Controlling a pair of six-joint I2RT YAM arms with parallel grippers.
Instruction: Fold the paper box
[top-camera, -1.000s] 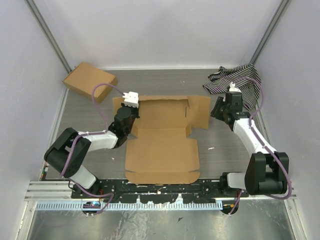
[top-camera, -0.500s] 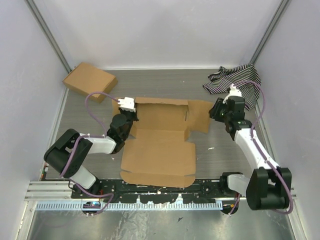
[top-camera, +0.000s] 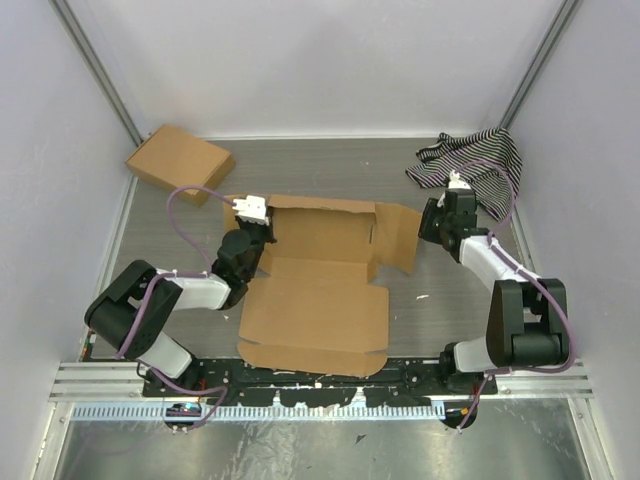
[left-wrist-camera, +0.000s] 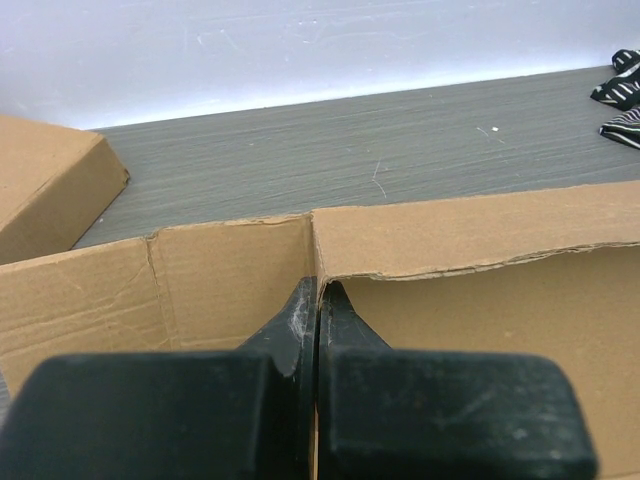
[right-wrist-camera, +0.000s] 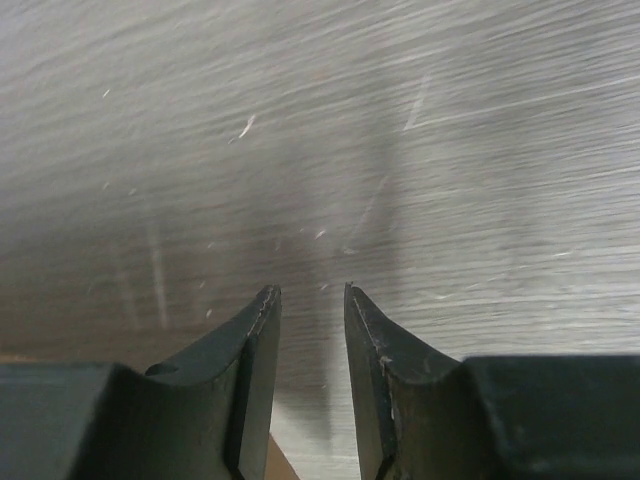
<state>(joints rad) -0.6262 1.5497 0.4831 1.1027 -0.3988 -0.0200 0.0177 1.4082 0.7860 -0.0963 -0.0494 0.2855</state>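
Note:
The paper box (top-camera: 315, 305) lies as a partly folded brown sheet in the middle of the table, its back wall raised. My left gripper (top-camera: 250, 240) is at the back left corner. In the left wrist view its fingers (left-wrist-camera: 318, 295) are pressed together on a thin cardboard edge where the left flap meets the back wall (left-wrist-camera: 480, 300). My right gripper (top-camera: 430, 222) is beside the raised right flap (top-camera: 400, 232). In the right wrist view it (right-wrist-camera: 312, 292) is slightly open and empty over bare table, with a sliver of cardboard (right-wrist-camera: 275, 465) at the bottom edge.
Another brown cardboard box (top-camera: 178, 163), fully formed, sits at the back left and shows in the left wrist view (left-wrist-camera: 40, 190). A striped cloth (top-camera: 475, 160) lies at the back right, behind my right gripper. Walls enclose the table on three sides.
The sheet has slid towards the near edge and turned a little. My left gripper moved with its corner. My right gripper moved down a little beside the right flap.

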